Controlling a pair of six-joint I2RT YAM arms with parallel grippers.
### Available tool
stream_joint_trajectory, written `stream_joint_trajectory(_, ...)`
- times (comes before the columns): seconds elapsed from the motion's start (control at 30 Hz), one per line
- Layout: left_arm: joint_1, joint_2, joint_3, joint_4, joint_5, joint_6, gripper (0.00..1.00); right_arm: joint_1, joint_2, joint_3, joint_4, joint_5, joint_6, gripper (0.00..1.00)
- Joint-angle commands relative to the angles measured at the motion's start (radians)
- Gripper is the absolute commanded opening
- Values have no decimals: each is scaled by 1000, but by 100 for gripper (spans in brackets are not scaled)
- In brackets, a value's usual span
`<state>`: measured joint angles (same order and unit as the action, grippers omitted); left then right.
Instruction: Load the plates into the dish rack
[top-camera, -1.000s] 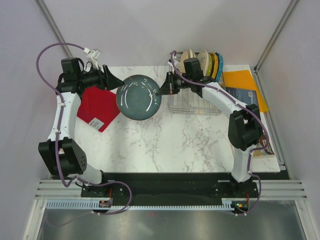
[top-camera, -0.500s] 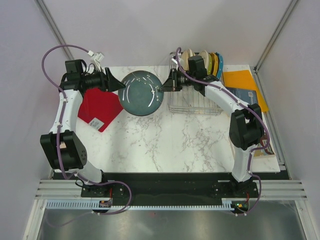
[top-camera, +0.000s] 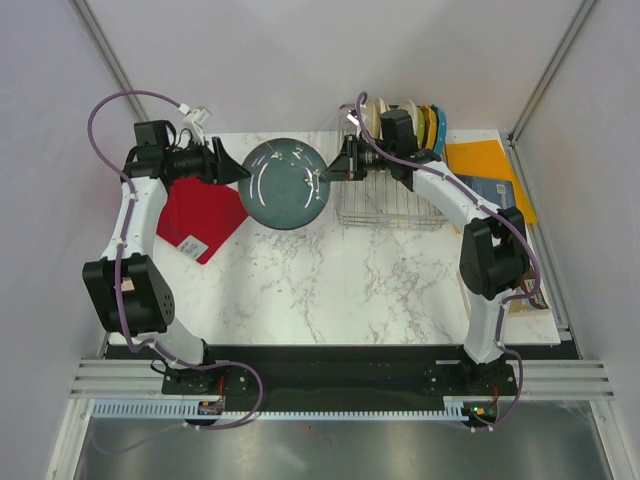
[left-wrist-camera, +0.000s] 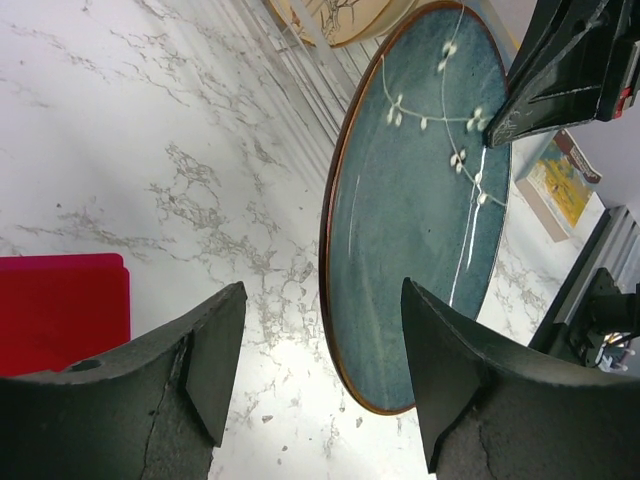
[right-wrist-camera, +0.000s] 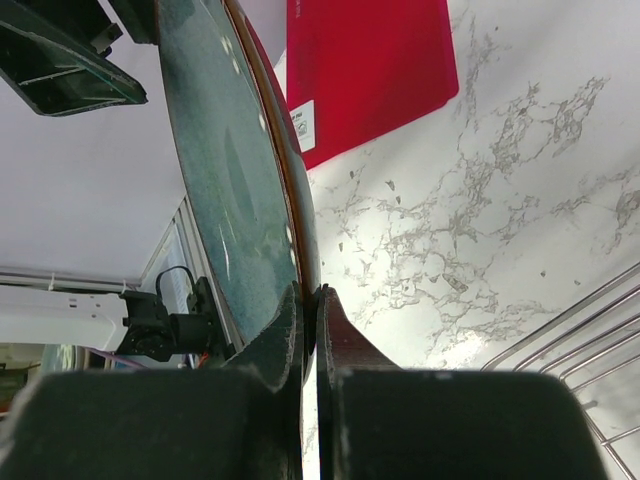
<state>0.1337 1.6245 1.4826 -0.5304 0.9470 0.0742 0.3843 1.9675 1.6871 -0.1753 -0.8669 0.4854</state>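
Note:
The dark teal speckled plate (top-camera: 285, 183) hangs tilted above the table, left of the silver wire dish rack (top-camera: 392, 210). My right gripper (top-camera: 337, 172) is shut on its right rim; the right wrist view shows both fingers (right-wrist-camera: 285, 335) pinching the rim of the plate (right-wrist-camera: 225, 170). My left gripper (top-camera: 236, 170) is open at the plate's left edge. In the left wrist view (left-wrist-camera: 325, 385) its jaws stand wide apart with the rim of the plate (left-wrist-camera: 415, 210) just ahead, untouched. Two cream plates (top-camera: 377, 113) and a blue-edged one (top-camera: 438, 128) stand in the rack's back slots.
A red square mat (top-camera: 200, 215) lies on the marble table under my left arm, also in the right wrist view (right-wrist-camera: 365, 70). A yellow folder (top-camera: 485, 165) and a booklet (top-camera: 495, 190) lie right of the rack. Grey walls stand close behind.
The teal plate has moved a little to the right and toward the back with the right gripper. The left arm has come down a little, jaws staying open.

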Motion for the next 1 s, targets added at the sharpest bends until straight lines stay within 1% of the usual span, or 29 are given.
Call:
stream_joint_trajectory(0.0, 0, 24, 11, 4, 61, 29, 69, -4, -93, 20, 146, -96, 53, 0)
stream_joint_trajectory(0.2, -28, 44, -18, 3, 95, 30, 67, 10, -55, 43, 166, -95, 79, 0)
stream_joint_trajectory(0.3, -43, 48, -25, 4, 104, 27, 55, 21, -33, 63, 168, -95, 79, 0)
stream_joint_trajectory(0.33, -43, 49, -25, 3, 107, 26, 42, 24, -27, 65, 166, -92, 78, 0)
stream_joint_trajectory(0.4, -43, 55, -22, 6, 118, 18, 27, 27, -19, 62, 168, -89, 79, 0)
stream_joint_trajectory(0.43, -43, 54, -22, 6, 122, 21, 15, 28, -12, 60, 166, -93, 79, 0)
stream_joint_trajectory(0.5, -43, 51, -27, 6, 128, 19, 6, 30, -6, 51, 166, -90, 70, 0)
stream_joint_trajectory(0.53, -43, 51, -28, 6, 136, 19, 3, 30, 1, 45, 168, -92, 64, 15)
stream_joint_trajectory(0.57, -45, 54, -30, 4, 147, 19, 3, 30, 4, 39, 166, -96, 58, 28)
stream_joint_trajectory(0.63, -42, 55, -31, 6, 156, 18, 2, 34, 14, 33, 166, -101, 50, 46)
stream_joint_trajectory(0.73, -43, 58, -35, 6, 164, 16, 2, 48, 34, 43, 168, -132, 51, 52)
stream_joint_trajectory(0.97, -43, 67, -27, 7, 188, 7, 2, 87, 63, 62, 168, -130, 51, 57)
